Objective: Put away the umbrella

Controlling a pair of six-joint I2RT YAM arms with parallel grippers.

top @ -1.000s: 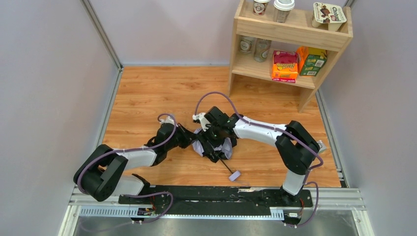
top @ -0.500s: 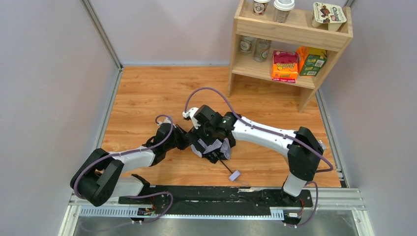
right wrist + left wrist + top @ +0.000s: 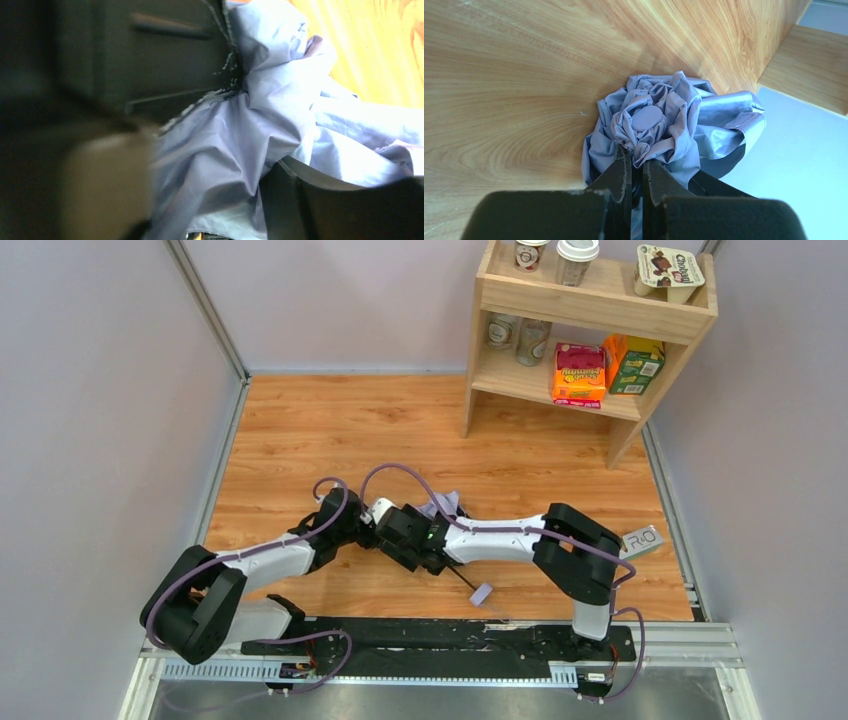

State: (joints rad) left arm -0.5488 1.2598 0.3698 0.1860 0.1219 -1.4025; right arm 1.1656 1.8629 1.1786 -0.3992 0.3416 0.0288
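The umbrella (image 3: 447, 504) lies on the wooden floor between my two arms, and both wrists hide most of its pale lavender fabric. Its slim black shaft (image 3: 463, 580) and handle stick out toward the near edge. My left gripper (image 3: 368, 532) is shut on the bunched fabric; the left wrist view shows the crumpled canopy end (image 3: 649, 120) just beyond the gripper (image 3: 636, 156). My right gripper (image 3: 398, 530) sits right next to the left one. In the right wrist view the gripper (image 3: 210, 195) is open around a fold of the fabric (image 3: 225, 145).
A wooden shelf (image 3: 590, 320) stands at the back right with cups, jars and snack boxes on it. Grey walls close in the left and right sides. A metal rail (image 3: 440, 640) runs along the near edge by the arm bases.
My right gripper has moved down a little next to the left gripper, with its arm stretched low. Fabric now shows behind the right wrist. The left arm barely moved.
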